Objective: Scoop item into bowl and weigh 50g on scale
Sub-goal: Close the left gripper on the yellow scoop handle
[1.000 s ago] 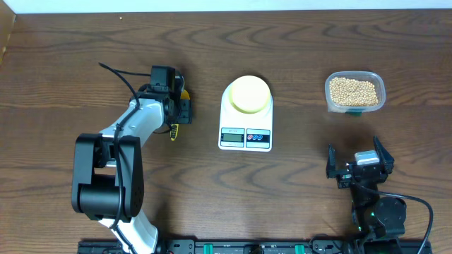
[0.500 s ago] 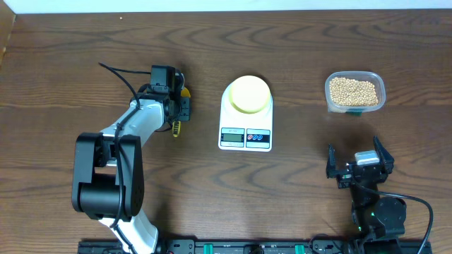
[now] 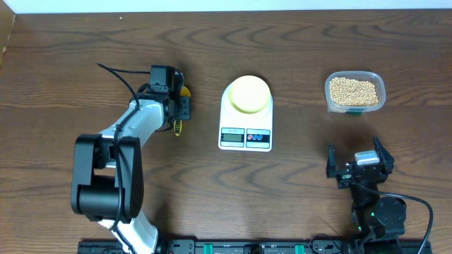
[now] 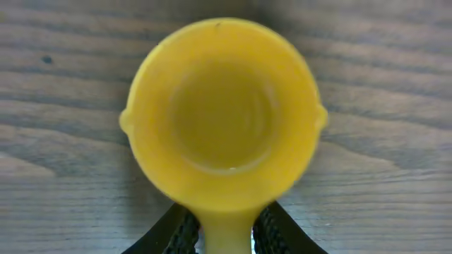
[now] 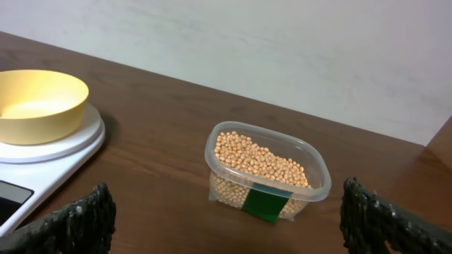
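The beans fill a clear plastic tub at the right back; they also show in the right wrist view. The pale-yellow bowl sits empty on the white scale, and both show at the left of the right wrist view: the bowl and the scale. My left gripper is shut on the handle of a yellow scoop, left of the scale. In the left wrist view the scoop cup is empty, just above the table, with the gripper round its handle. My right gripper is open and empty, near the front right.
The tub has a green label on its side. The left arm's black cable loops over the table behind the arm. A pale wall rises past the table's far edge.
The end of the scoop's handle has swung slightly to the right under the left gripper. The right arm, bowl, scale and tub have not moved.
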Controlling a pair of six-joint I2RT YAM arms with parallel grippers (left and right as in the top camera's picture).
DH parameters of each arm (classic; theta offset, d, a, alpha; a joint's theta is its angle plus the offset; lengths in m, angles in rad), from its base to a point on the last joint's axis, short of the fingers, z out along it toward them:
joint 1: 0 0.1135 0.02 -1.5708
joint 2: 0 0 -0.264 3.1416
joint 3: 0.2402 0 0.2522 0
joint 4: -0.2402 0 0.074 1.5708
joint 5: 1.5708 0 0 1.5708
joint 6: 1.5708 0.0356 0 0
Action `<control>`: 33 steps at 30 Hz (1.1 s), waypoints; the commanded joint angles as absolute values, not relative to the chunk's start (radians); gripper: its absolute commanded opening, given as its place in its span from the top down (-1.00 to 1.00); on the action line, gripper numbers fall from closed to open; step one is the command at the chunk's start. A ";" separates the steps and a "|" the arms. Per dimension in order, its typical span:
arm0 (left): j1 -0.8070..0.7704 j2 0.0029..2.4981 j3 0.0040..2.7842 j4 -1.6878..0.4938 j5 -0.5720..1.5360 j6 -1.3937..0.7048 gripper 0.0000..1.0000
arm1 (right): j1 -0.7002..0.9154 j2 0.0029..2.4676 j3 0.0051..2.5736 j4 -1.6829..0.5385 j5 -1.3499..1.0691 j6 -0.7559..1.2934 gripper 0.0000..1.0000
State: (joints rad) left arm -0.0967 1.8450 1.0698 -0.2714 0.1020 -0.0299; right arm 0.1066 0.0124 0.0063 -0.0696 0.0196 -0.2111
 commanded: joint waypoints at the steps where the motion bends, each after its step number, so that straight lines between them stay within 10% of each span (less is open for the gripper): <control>1: -0.097 1.753 1.065 -0.254 0.103 -0.075 0.43 | 0.103 0.009 0.005 -0.072 0.027 -0.199 -0.99; 8: -0.097 1.683 1.065 -0.173 0.103 -0.205 0.42 | 0.103 0.009 0.005 -0.072 0.027 -0.199 -0.98; 18: -0.097 1.729 1.064 -0.273 0.129 -0.204 -0.98 | 0.103 0.009 0.005 -0.072 0.027 -0.199 -0.99; 33: -0.098 1.808 1.064 -0.335 0.111 -0.148 -0.50 | 0.103 0.009 0.005 -0.072 0.027 -0.199 -0.99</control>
State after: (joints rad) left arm -0.0967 1.7882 1.0698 -0.3336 0.1242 -0.1799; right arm 0.1066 0.0124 0.0063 -0.0692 0.0196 -0.2111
